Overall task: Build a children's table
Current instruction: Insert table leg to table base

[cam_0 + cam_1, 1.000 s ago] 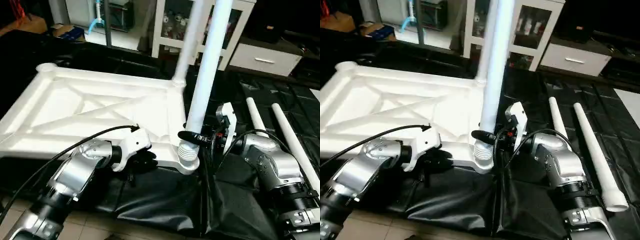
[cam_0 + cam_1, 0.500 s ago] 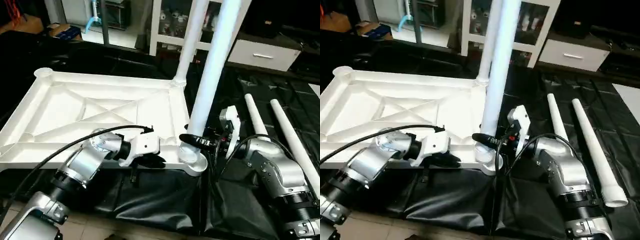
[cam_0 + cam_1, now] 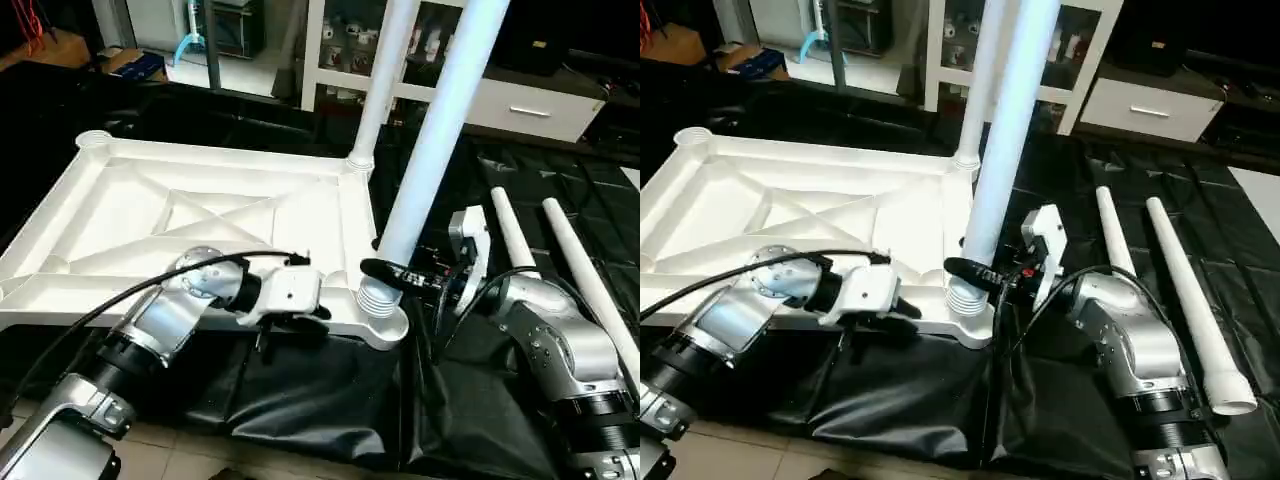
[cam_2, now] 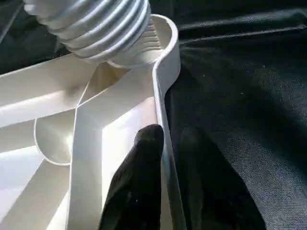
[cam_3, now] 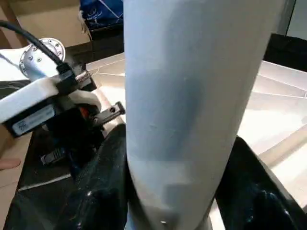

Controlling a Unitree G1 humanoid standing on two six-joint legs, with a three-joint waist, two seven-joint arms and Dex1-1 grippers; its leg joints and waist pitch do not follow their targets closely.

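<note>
Two arms reach low toward your near corner: right pincer [image 3: 385, 272] grips the tilted leg [image 3: 432, 140]; left pincer [image 4: 165, 158] pinches the tabletop [image 3: 200, 215] rim over black sheeting [image 3: 330, 400].

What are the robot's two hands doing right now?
Left gripper: shut on the tabletop's edge.
Right gripper: shut on the upright leg.
</note>
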